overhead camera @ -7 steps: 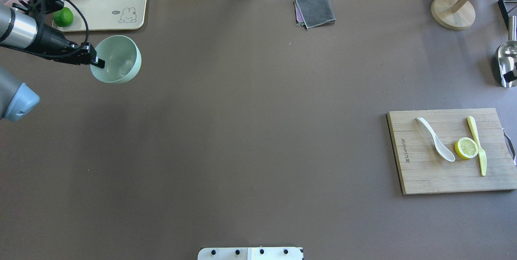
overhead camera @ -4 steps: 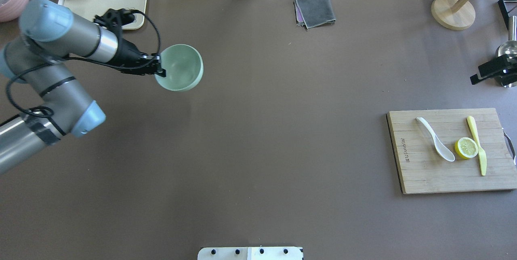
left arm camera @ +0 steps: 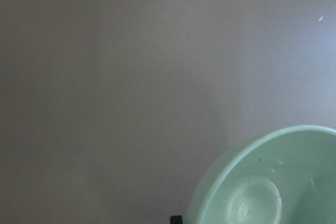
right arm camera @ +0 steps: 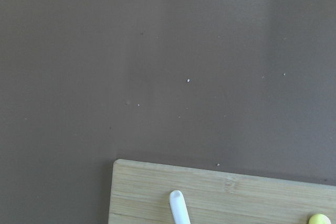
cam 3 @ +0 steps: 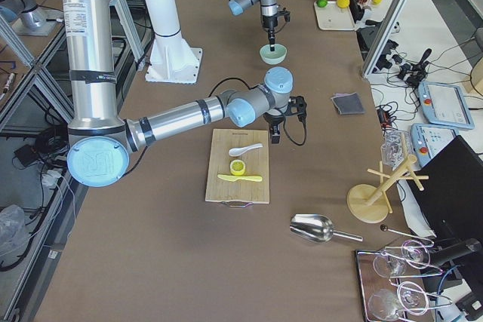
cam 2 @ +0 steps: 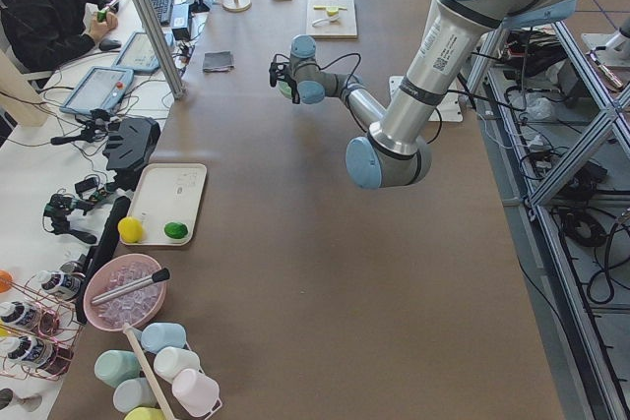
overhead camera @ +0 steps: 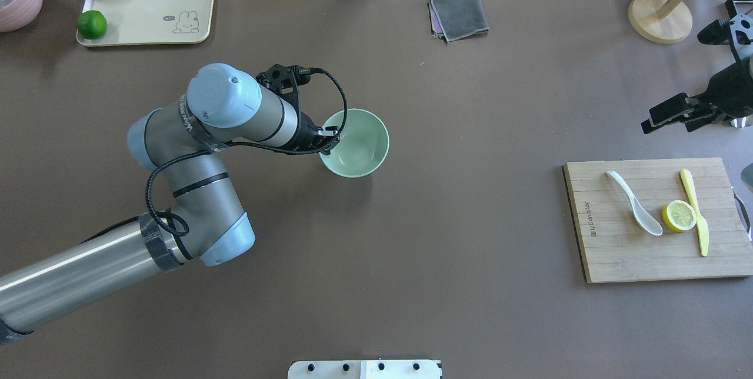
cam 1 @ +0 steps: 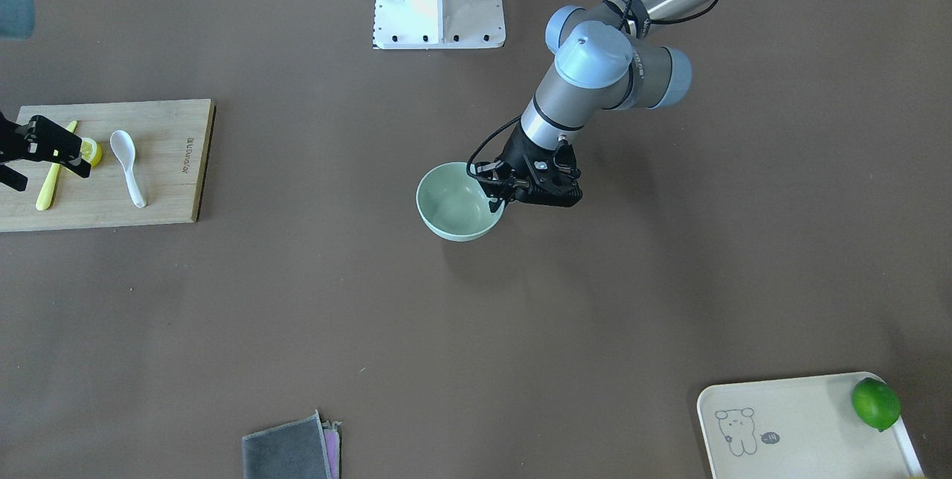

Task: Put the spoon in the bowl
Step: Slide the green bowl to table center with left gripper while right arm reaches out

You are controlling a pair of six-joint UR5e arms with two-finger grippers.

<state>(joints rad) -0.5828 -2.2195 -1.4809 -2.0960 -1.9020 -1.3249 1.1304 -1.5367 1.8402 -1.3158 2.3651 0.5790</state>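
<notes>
L gripper (overhead camera: 325, 142) clamped on near rim of mint-green bowl (overhead camera: 359, 143), bowl sticking out past its tips; R gripper (overhead camera: 670, 121) jaws apart, empty, w/ white soup spoon (overhead camera: 634, 201) lying on bamboo cutting board (overhead camera: 617, 255) close by, no contact.

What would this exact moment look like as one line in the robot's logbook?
left gripper: shut on bowl rim | bowl: mid-table, empty | spoon: lying on cutting board | right gripper: open, empty
</notes>
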